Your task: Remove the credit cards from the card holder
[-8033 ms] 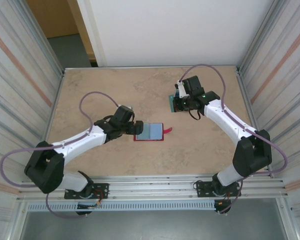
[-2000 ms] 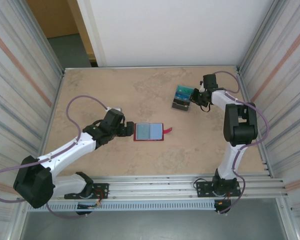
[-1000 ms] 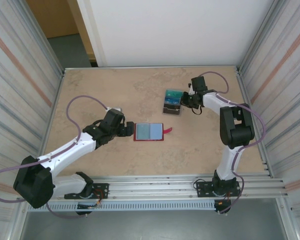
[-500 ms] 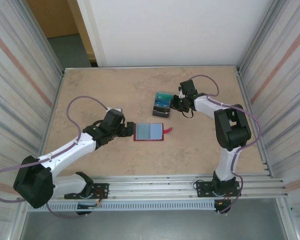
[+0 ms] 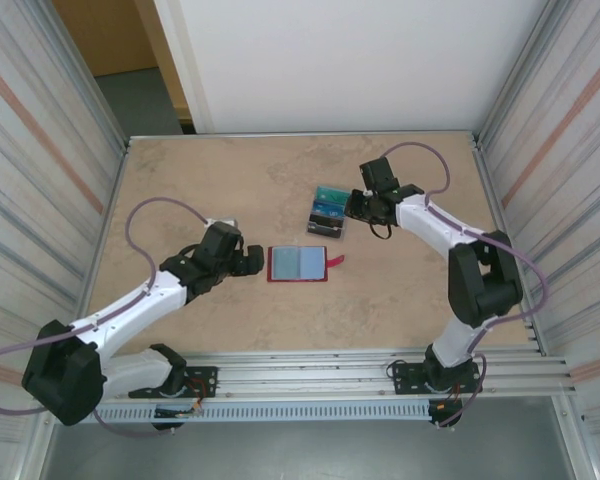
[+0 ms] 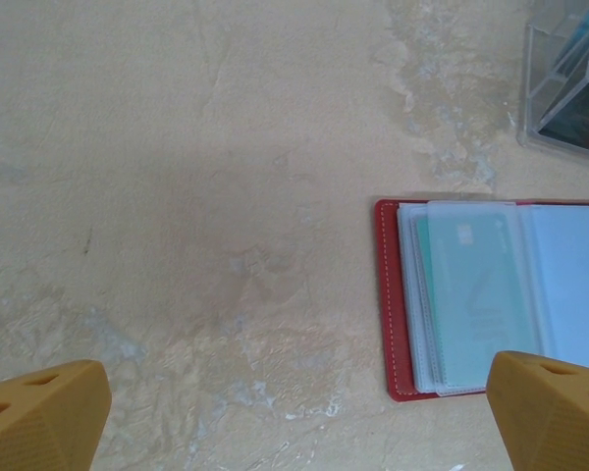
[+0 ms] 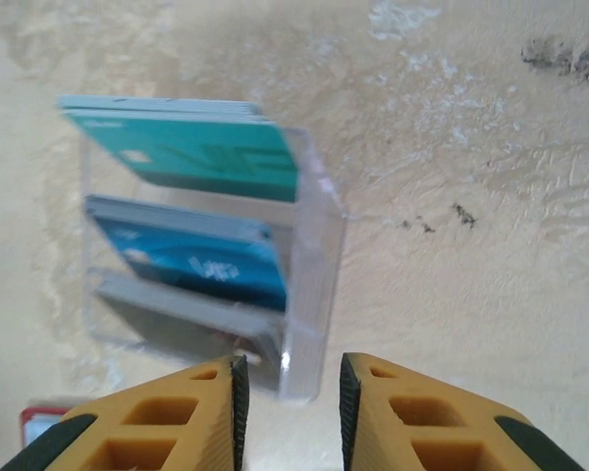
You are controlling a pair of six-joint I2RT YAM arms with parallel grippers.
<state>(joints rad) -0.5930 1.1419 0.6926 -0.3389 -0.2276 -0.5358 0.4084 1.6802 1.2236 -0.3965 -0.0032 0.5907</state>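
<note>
The card holder (image 5: 298, 264), a red wallet, lies open and flat at the table's middle with pale blue-grey pockets up. A teal credit card (image 6: 466, 294) shows through its left pocket (image 6: 442, 294). My left gripper (image 5: 252, 262) stands wide open just left of the wallet, nothing between its fingers (image 6: 39, 417). More credit cards, teal (image 7: 191, 152), blue (image 7: 191, 257) and dark grey (image 7: 187, 314), stand in a clear tiered stand (image 5: 326, 212). My right gripper (image 7: 291, 407) sits at the stand's right side wall (image 7: 309, 294), jaws apart with a gap on each side of the wall.
Metal-ribbed walls close in the table on the left and right. The stand (image 6: 564, 83) sits just beyond the wallet's far right corner. Bare stone-patterned tabletop (image 5: 210, 180) stretches across the far left.
The right arm slid the clear stand with its cards leftward toward the wallet, and its jaws have widened off the stand's wall. The left arm shifted slightly.
</note>
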